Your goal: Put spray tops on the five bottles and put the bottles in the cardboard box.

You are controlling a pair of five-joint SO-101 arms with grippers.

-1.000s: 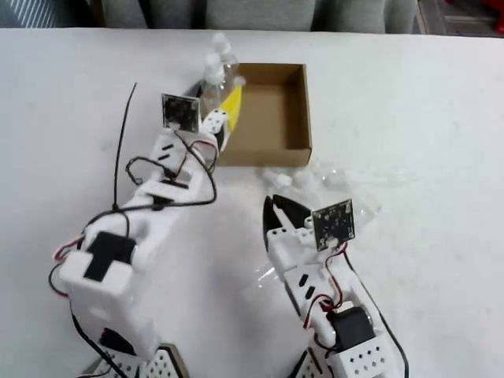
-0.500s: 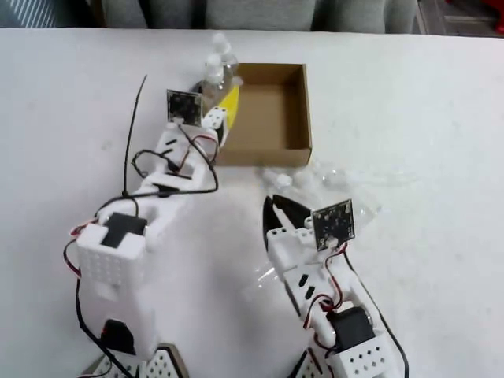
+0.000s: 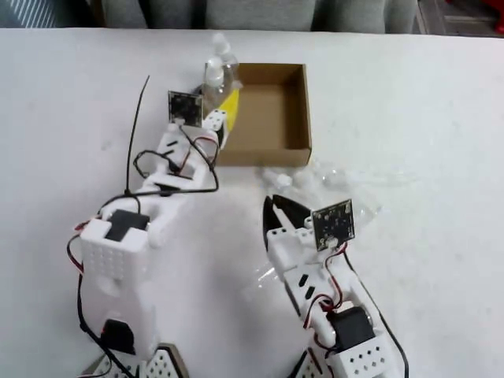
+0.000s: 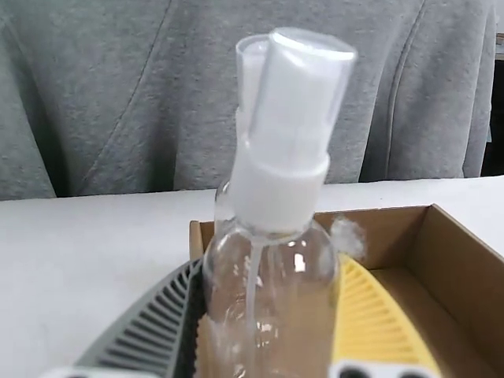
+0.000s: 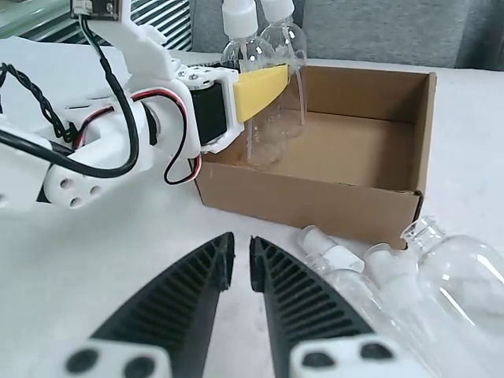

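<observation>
My left gripper (image 3: 216, 93) is shut on a clear bottle (image 4: 272, 276) with a white spray top (image 4: 291, 157), gripped between a grey and a yellow finger (image 5: 258, 83). The bottle (image 5: 264, 138) hangs at the left wall of the cardboard box (image 3: 304, 110), its lower end behind the box's near wall (image 5: 315, 201). A second capped bottle (image 5: 283, 39) stands just behind it. Several more clear bottles (image 3: 319, 179) lie on the table in front of the box. My right gripper (image 5: 240, 264) is low beside them, open and empty.
The lying bottles (image 5: 465, 276) and their white tops (image 5: 327, 248) are crowded between the right gripper and the box. A black cable (image 3: 130, 134) loops off the left arm. Grey upholstered seating stands behind the table's far edge (image 4: 94, 205).
The left arm has stretched a little farther forward, carrying the bottle slightly toward the box. The right arm has not moved.
</observation>
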